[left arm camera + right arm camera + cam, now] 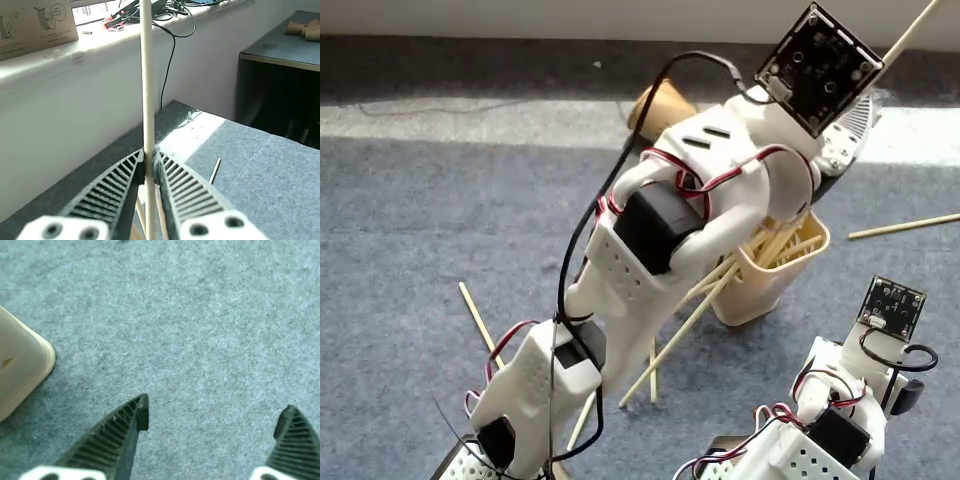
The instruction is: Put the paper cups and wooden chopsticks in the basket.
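Squarely between left jaws, one chopstick (146,75).

Beige basket (760,290) holding chopsticks (788,244), paper cup (660,105) behind

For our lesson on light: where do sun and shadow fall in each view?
High view: a sunlit band crosses the mat beyond the arms. Left wrist view: a bright patch on the mat beyond the chopstick clamped in the left end effector. Right wrist view: even light, a soft shadow beside the basket.
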